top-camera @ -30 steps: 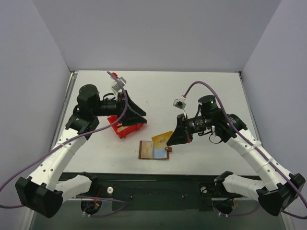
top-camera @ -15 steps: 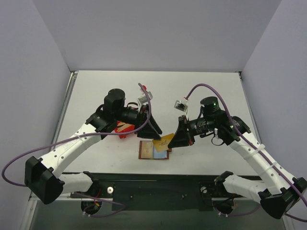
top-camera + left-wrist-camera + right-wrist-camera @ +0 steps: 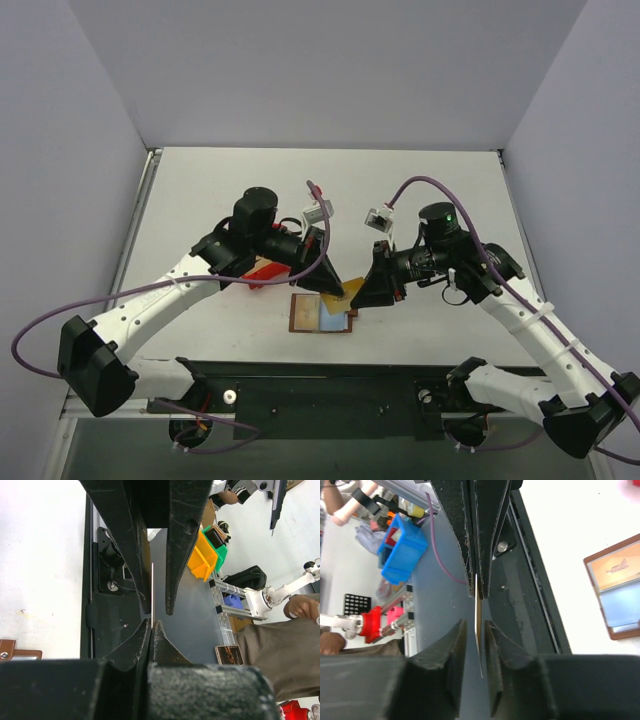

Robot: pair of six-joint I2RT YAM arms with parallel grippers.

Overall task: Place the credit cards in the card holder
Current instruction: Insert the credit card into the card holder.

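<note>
One gold-tan credit card [image 3: 337, 289] is held flat between both grippers, well above the card holder [image 3: 321, 314]. The holder is a brown wallet lying open near the table's front edge, with light blue and orange-tan panels showing. My left gripper [image 3: 333, 291] is shut on the card [image 3: 152, 587], which shows as a thin pale edge running out past the fingertips [image 3: 144, 630]. My right gripper [image 3: 356, 296] faces it from the right. Its jaws stand slightly apart around the card's [image 3: 478, 622] other end, with a gap on each side. The holder [image 3: 618, 594] lies at the right in the right wrist view.
A red bin [image 3: 262, 269] sits on the table left of the holder, partly under my left arm. The black base rail runs along the table's near edge. White walls close in the left, back and right sides.
My left arm swung right from over the red bin to the card and shut on it. The right gripper, shut on the card before, has loosened its jaws.
</note>
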